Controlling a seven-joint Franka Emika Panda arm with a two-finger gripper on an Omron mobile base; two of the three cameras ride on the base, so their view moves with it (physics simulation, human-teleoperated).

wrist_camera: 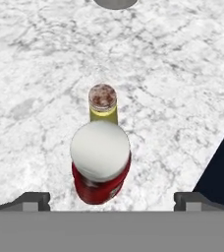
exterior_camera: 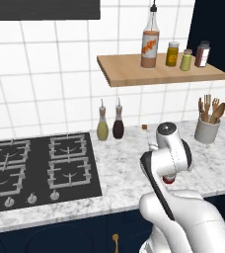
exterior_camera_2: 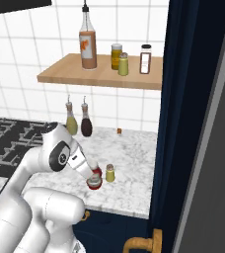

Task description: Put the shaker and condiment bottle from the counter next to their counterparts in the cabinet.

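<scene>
Gripper (wrist_camera: 112, 199): jaws wide apart, holding nothing; it hangs just above the red bottle (wrist_camera: 100, 167)
Red bottle: upright on the marble counter (wrist_camera: 45, 74), near the front edge
Shaker (wrist_camera: 103, 102): upright, just beside the red bottle
Shelf (exterior_camera: 159, 74): holds a tall bottle (exterior_camera: 150, 42), second shaker (exterior_camera: 186, 60)

Arm folded forward from the base, elbow raised high, forearm angled down toward the front edge of the surface. Wrist pitched downward so the hand looks obliquely down. End effector (wrist_camera: 112, 199) open at full spread: the two dark fingertips (wrist_camera: 33, 199) stand far apart at either side of the hand view, nothing touching either pad. In the right base view the end effector (exterior_camera_2: 92, 179) sits low, just above the surface. Nothing gripped.
</scene>
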